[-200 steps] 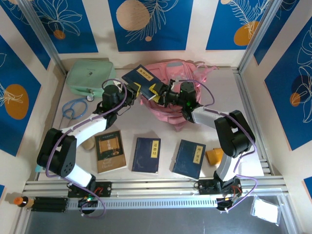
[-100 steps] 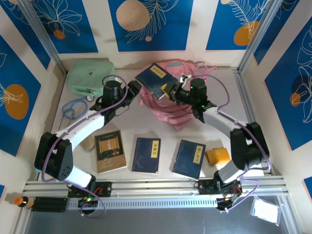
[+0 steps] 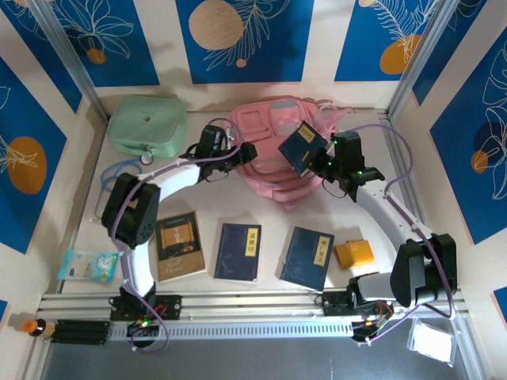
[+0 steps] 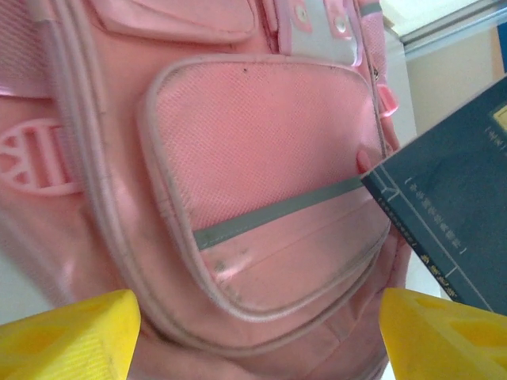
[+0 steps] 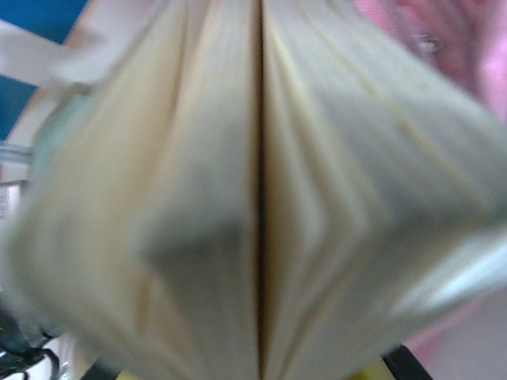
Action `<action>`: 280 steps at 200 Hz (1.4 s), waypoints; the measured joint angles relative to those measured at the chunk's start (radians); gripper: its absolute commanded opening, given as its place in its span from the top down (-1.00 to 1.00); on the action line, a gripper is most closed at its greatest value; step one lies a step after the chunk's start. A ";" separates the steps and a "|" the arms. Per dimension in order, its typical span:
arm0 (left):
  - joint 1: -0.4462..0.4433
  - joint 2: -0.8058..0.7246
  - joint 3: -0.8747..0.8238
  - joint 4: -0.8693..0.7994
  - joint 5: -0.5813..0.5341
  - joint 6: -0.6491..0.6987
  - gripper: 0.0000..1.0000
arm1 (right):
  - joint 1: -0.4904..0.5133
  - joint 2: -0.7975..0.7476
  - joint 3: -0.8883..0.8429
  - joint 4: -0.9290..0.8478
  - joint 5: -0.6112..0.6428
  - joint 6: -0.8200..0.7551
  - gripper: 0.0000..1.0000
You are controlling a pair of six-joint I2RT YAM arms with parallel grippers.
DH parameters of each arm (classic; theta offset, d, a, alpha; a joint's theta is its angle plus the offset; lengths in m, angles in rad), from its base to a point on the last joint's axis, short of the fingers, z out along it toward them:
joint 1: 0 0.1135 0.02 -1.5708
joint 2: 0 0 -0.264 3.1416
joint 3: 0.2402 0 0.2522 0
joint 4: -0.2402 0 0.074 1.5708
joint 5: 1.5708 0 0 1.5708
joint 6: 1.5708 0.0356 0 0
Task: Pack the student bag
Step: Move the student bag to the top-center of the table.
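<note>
Blue leaf-print walls (image 3: 238,32) ringed the worktop (image 3: 238,207); right tool (image 3: 318,162) gripped a book (image 3: 299,148) over the student bag (image 3: 261,131), left tool (image 3: 242,153) agape.

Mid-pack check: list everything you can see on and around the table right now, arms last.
student bag: 1, pink, back centre of the table.
case: 1, mint green, back left corner.
held book: 1, navy, over the bag's right side.
loose navy books: 2, navy, front row, centre and right.
brown book: 1, brown, front row, left.
block: 1, orange, right of the front row.
packet: 1, light blue, front left edge.
looped cord: 1, pale blue, left side, in front of the case.
left end effector: 1, yellow fingertips, open at the bag's front pocket.
right end effector: 1, shut on the held book.
</note>
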 measured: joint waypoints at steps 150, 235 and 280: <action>-0.012 0.136 0.034 -0.131 -0.066 -0.023 -0.41 | -0.080 0.154 0.077 -0.110 -0.076 -0.063 1.00; -0.013 -0.143 -0.244 -0.214 -0.195 0.008 -0.50 | 0.015 0.249 0.128 -0.056 -0.208 -0.063 1.00; -0.075 -0.260 -0.158 -0.365 -0.274 0.229 -0.70 | -0.014 0.172 0.127 -0.058 -0.233 -0.063 1.00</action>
